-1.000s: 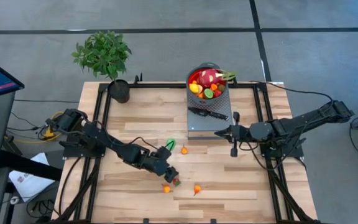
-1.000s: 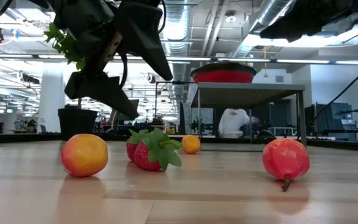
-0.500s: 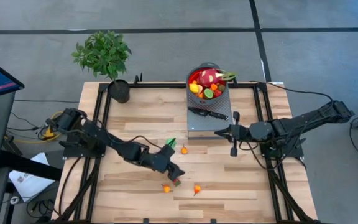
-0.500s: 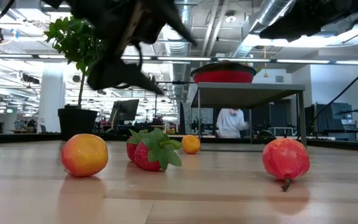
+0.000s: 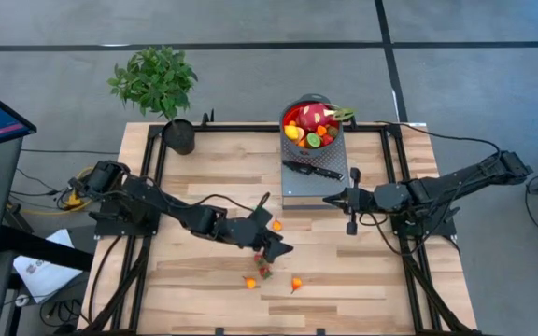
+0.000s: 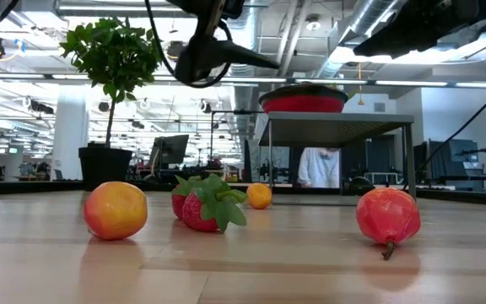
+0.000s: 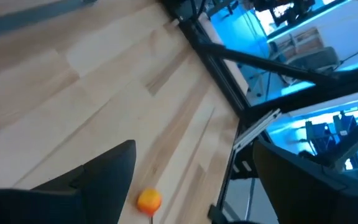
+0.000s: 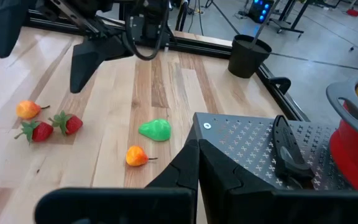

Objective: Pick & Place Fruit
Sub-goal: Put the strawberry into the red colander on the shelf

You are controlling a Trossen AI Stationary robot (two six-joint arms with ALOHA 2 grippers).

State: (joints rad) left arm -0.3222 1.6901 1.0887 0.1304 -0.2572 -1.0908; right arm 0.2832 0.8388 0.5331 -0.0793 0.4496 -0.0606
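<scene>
Overhead view of a wooden counter (image 5: 204, 168) with two dark robot arms and a red bowl (image 5: 286, 126) on a grey stand at the far edge.

The left gripper (image 5: 274, 245) hovers well in front of the bowl. Its fingers are spread wide and hold nothing.

Six loose fruits lie on the counter in front of the bowl:
- Two strawberries (image 5: 264, 272) touch each other, almost under the left gripper.
- A yellow-orange fruit (image 5: 249, 282) lies just beside the strawberries.
- A red fruit (image 5: 296, 284) lies near them on the other side.
- A small orange fruit (image 5: 276, 225) sits closer to the bowl.
- A green fruit (image 8: 155, 129) sits next to the orange one.

The bowl already holds one dragon fruit (image 5: 314, 116) and several small fruits, too crowded to count. One black-handled knife (image 5: 311, 170) lies on the stand in front of the bowl.

The right gripper (image 5: 329, 198) waits just in front of the stand, its fingers closed on nothing.

The step appears to be choosing and reaching for the next fruit. The next move likely calls for the left gripper to descend over one fruit and close.
</scene>
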